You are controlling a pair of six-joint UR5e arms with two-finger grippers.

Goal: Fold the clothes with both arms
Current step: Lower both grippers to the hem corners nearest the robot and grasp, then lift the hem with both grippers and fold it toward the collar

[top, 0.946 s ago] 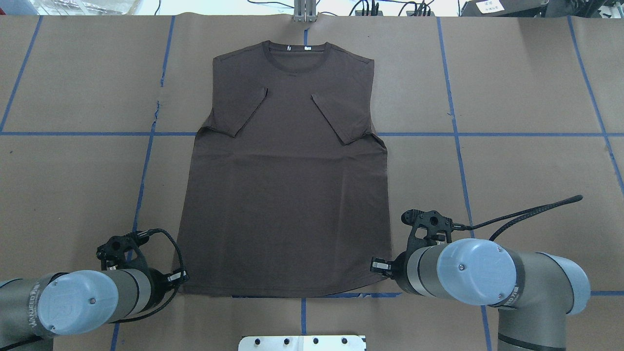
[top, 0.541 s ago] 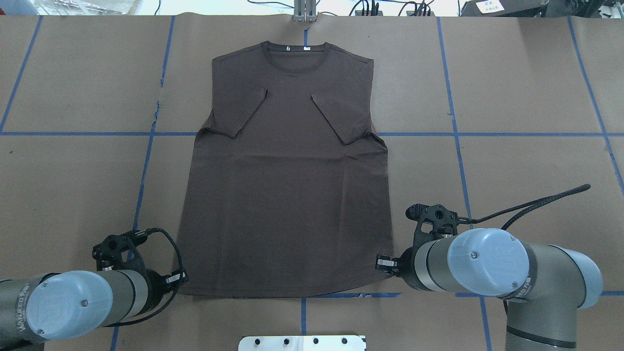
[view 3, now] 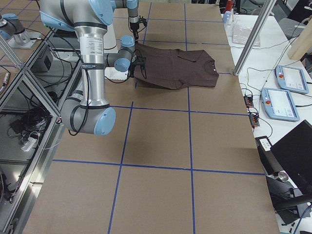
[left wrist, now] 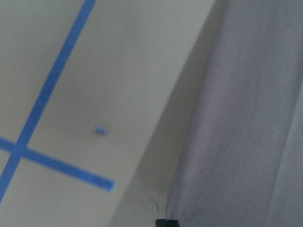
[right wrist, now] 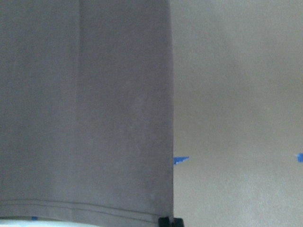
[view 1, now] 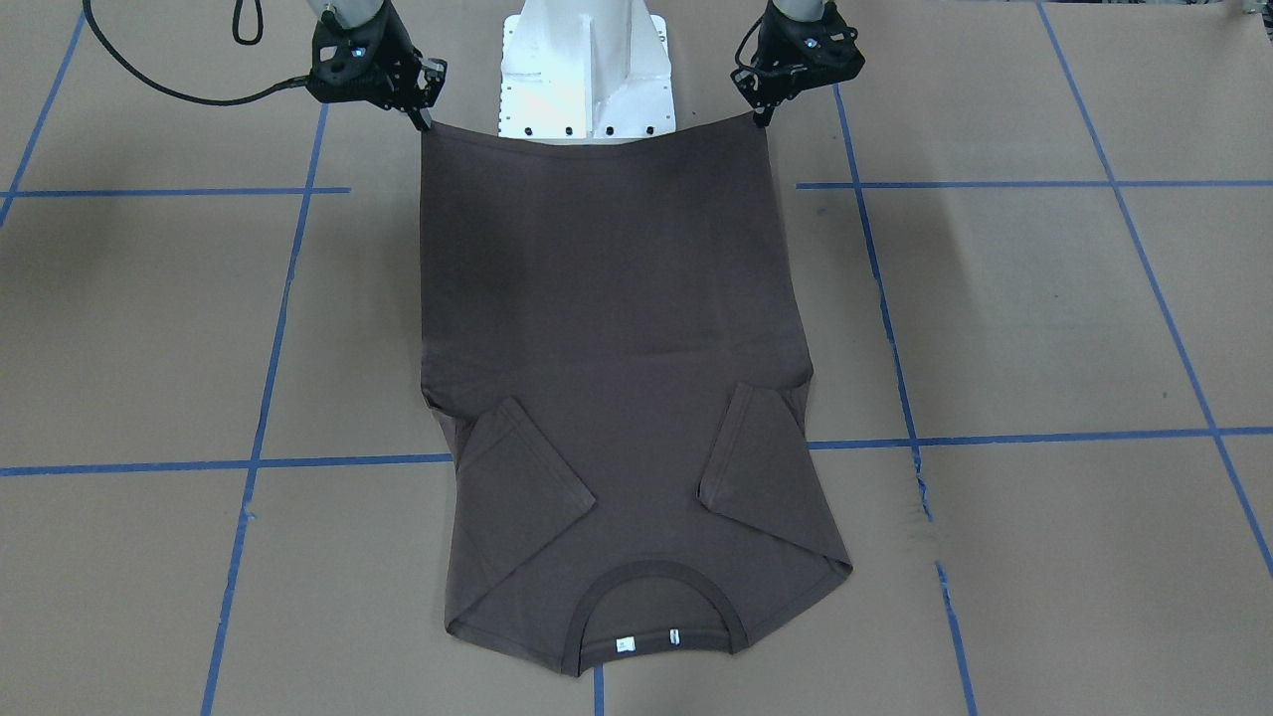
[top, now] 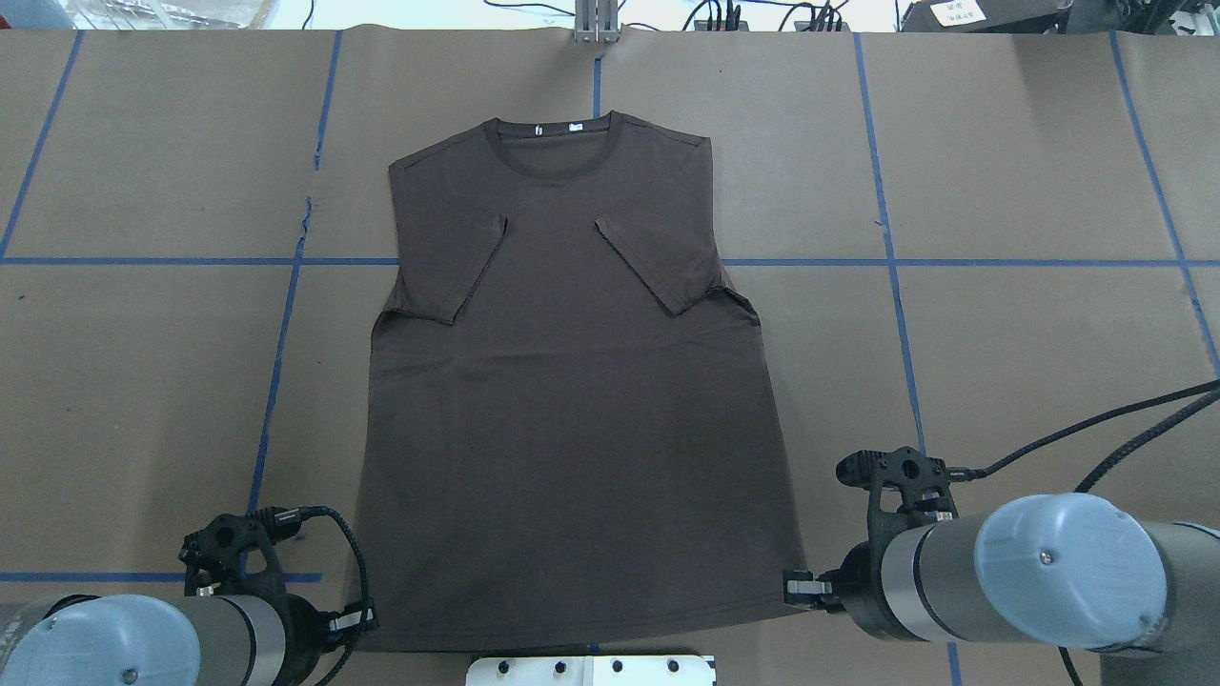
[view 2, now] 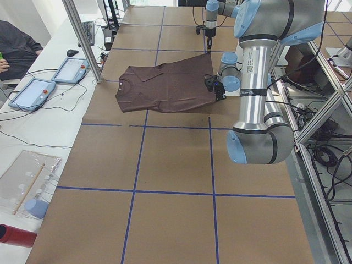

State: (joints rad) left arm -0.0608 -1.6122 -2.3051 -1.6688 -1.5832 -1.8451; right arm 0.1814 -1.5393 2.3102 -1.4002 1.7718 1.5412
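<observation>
Dragged basewards since earlier, T-shirt (view 1: 607,328) is pinched at hem corners by left gripper (view 1: 764,114) and right gripper (view 1: 426,117) — uneven pull could slip a corner.

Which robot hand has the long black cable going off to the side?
The right hand, holding one corner of the shirt. Its cable stretches far out sideways; the left hand has a cable that just curls in a short loop.

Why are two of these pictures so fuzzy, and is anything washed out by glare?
Left wrist view: close and out of focus, the T-shirt a grey blur. Right wrist view: equally soft. Front-facing view: sharp, but the white pedestal glares. Overhead view: sharp, its top strip overexposed.
</observation>
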